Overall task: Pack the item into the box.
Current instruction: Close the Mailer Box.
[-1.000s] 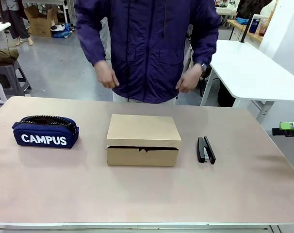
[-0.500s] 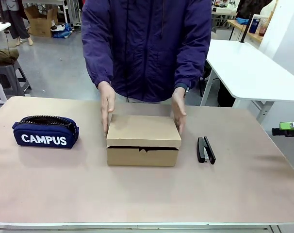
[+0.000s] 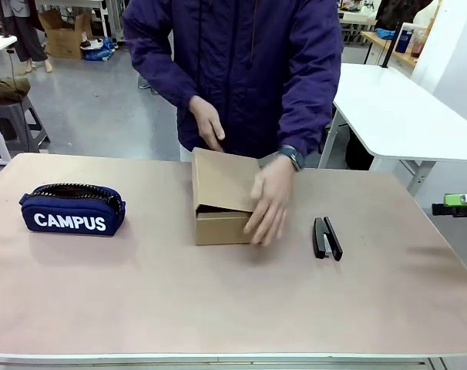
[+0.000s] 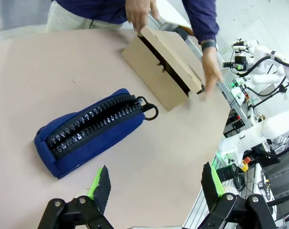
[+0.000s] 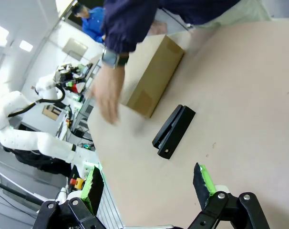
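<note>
The brown cardboard box (image 3: 218, 225) stands at the table's middle with a short side toward me, its flap lid (image 3: 222, 181) tilted up a little. One of the person's hands (image 3: 268, 206) lies on its right side and the other hand (image 3: 209, 123) is over its far edge. The yellow utility knife is hidden or out of view. My left gripper (image 4: 154, 183) hangs open over the table near the pouch, holding nothing. My right gripper (image 5: 147, 183) is open too, short of the stapler. Both stay well away from the box (image 4: 159, 71).
A navy CAMPUS pencil pouch (image 3: 72, 210) lies left of the box, zipper up. A black stapler (image 3: 327, 237) lies right of it. The person stands at the far edge. The near half of the table (image 3: 233, 308) is bare. A white table (image 3: 403, 108) stands behind on the right.
The person's hands came down onto the box and turned it about a quarter turn, so its short side now faces me and the lid tilts up. Both grippers stayed still.
</note>
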Available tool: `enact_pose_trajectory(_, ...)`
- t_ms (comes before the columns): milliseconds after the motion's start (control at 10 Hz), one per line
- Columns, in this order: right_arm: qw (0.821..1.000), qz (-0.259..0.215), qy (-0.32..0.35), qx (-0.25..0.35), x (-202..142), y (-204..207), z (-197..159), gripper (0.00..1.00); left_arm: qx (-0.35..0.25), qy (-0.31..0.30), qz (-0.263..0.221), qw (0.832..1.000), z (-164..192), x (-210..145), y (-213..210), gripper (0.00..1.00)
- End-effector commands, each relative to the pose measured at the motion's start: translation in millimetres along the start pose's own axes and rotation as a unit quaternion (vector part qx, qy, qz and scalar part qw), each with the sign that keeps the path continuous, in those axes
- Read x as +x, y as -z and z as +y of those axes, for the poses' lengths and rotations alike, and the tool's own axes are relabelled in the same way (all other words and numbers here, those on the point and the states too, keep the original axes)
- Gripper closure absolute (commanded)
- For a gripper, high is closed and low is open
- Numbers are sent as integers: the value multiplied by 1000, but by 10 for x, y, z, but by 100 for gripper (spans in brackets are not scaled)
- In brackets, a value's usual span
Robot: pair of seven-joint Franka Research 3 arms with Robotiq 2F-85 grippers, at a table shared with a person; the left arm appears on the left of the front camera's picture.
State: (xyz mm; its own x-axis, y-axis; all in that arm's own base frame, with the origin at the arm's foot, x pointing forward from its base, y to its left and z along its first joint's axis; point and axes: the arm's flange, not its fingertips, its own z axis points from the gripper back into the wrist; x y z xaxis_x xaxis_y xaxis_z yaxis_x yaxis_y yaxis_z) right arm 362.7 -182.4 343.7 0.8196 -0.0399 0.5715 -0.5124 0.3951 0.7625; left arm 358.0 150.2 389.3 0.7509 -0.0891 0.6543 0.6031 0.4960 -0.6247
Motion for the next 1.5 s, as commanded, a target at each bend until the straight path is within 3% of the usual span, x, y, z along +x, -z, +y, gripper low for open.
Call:
enact_pose_trajectory(0, 1000, -3, -11, -6, -24, 41, 20, 0, 4, -3, -1, 1000, -31, -21, -8, 0)
enact_pose_trajectory(1400, 1000, -3, -11, -6, -24, 41, 20, 0, 4, -3, -1, 1000, -31, -21, -8, 0)
